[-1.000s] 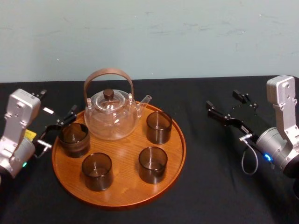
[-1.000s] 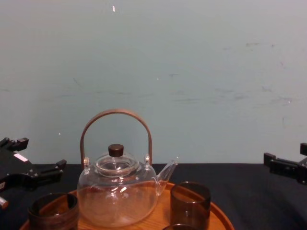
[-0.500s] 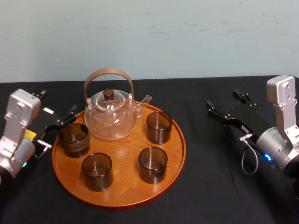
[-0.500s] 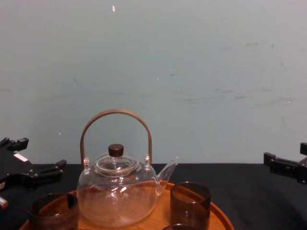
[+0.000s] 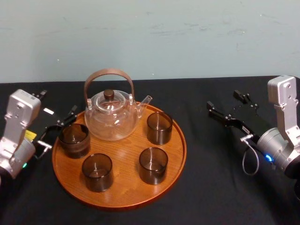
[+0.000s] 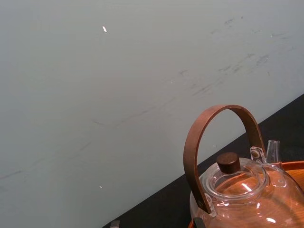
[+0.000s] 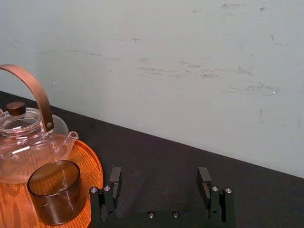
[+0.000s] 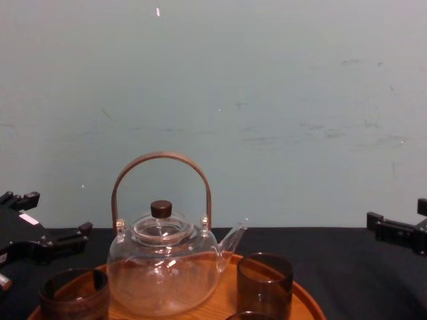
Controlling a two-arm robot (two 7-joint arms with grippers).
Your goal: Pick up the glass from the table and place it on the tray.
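The round orange-brown wooden tray (image 5: 125, 185) lies mid-table. Several dark smoky glasses stand upright on it: one at its left edge (image 5: 74, 139), one at the back right (image 5: 159, 127), two at the front (image 5: 97, 172) (image 5: 153, 165). No glass stands on the black cloth. My left gripper (image 5: 57, 104) hovers just left of the tray, open and empty, its near finger beside the left glass. Well right of the tray, my right gripper (image 5: 224, 100) is open and empty; its wrist view shows the spread fingers (image 7: 114, 176) and the back-right glass (image 7: 56, 191).
A clear glass teapot (image 5: 111, 117) with a brown arched handle and a spout to the right stands at the back of the tray. Black cloth covers the table (image 5: 215, 187). A pale wall rises right behind it.
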